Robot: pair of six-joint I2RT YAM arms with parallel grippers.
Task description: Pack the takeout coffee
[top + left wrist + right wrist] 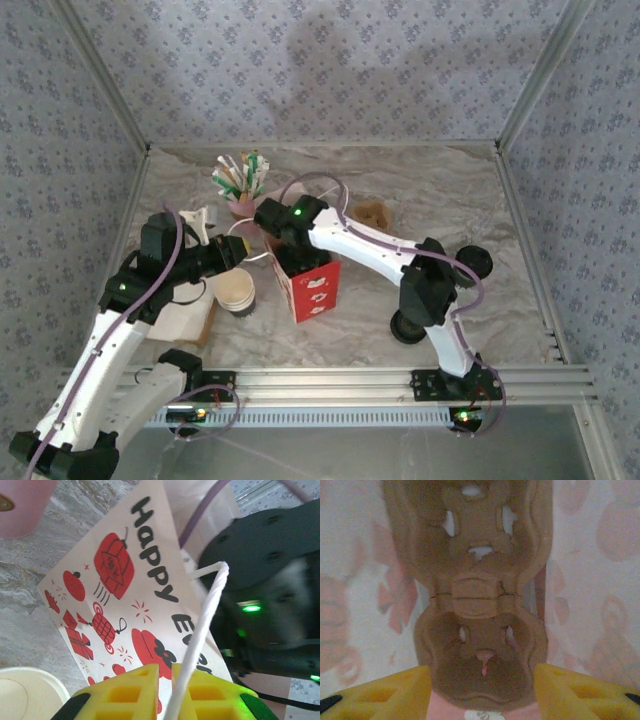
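A red and white paper bag (312, 288) printed "Happy" (125, 580) stands upright mid-table. My left gripper (240, 250) (166, 667) is shut on the bag's white cord handle (207, 610) and holds it out to the left. My right gripper (290, 255) reaches down into the bag's mouth. Inside, a brown pulp cup carrier (482, 605) lies between the bag walls (600, 580). The right gripper (482, 672) is open, a yellow finger on each side of the carrier's near end. A white paper coffee cup (237, 290) (25, 695) stands just left of the bag.
A pink cup (240, 205) (25, 505) holding straws and stirrers stands behind the bag. A brown piece (372, 213) lies at the back right. A tan sheet (185, 315) lies under my left arm. Patterned walls close in three sides.
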